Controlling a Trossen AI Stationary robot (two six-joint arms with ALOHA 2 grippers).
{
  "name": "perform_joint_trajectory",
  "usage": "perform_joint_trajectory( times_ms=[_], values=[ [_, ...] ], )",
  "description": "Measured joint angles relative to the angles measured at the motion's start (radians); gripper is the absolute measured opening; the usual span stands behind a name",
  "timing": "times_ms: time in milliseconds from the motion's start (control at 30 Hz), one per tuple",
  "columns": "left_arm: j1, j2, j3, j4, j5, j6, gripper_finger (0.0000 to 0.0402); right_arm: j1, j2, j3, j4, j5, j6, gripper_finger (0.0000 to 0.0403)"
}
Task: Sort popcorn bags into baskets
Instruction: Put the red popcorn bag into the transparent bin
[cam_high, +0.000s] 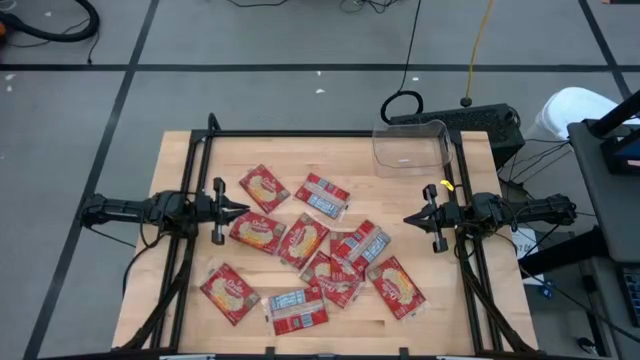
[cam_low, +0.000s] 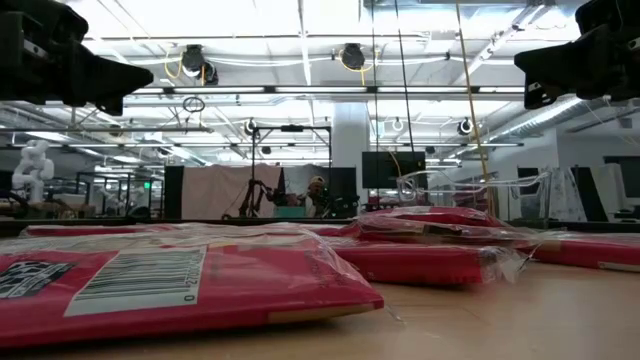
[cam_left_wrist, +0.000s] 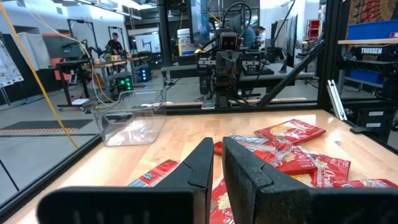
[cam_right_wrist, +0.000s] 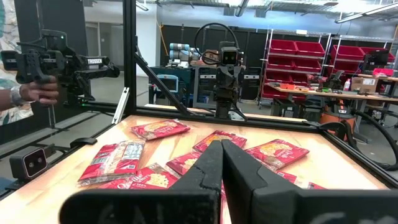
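A white word "TROSSEN" is showing on a black case (cam_left_wrist: 374, 32) at the right of the left wrist view. A barcode label is lying on the nearest popcorn bag (cam_low: 170, 290) in the low view, but its digits are too small to read. The script on the other popcorn bags (cam_high: 300, 262) is not readable.

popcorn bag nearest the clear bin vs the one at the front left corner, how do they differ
The bag nearest the clear bin, call it the label-up bag, shows a white and blue-grey label panel; the front-left bag shows its red face with a cream round picture. The label-up bag lies toward the table's far side, the front-left bag near the front edge. Both are flat red packets lying loose on the wooden table, untouched by either arm.
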Motion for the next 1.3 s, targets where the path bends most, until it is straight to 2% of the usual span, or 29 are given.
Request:
perform_joint_trajectory(
  times_ms=[133,233,433,667,1000,1167,1300],
  values=[
    [0.000,0.000,0.000,0.008,0.002,-0.108,0.0042,0.000,0.000,0.000,0.000,0.000,0.000,0.0000],
    [0.000,0.000,0.014,0.046,0.006,-0.127,0.0042,0.000,0.000,0.000,0.000,0.000,0.000,0.0000],
    [-0.005,0.053,0.145,-0.054,0.008,-0.215,0.0042,0.000,0.000,0.000,-0.001,0.000,0.000,0.0000],
    [-0.035,0.249,0.406,-0.225,0.009,-0.238,0.0042,0.000,0.000,0.000,-0.001,0.000,0.020,0.0000],
    [-0.080,0.550,0.767,-0.417,-0.008,-0.218,0.0042,0.000,0.012,0.015,-0.011,0.027,0.265,0.0000],
    [-0.104,0.668,0.891,-0.490,-0.028,-0.212,0.0042,0.000,0.078,0.048,-0.043,0.031,0.325,0.0000],
    [-0.136,0.749,0.924,-0.543,-0.029,-0.212,0.0042,0.000,0.162,0.099,-0.034,0.057,0.367,0.0000]
  ],
)
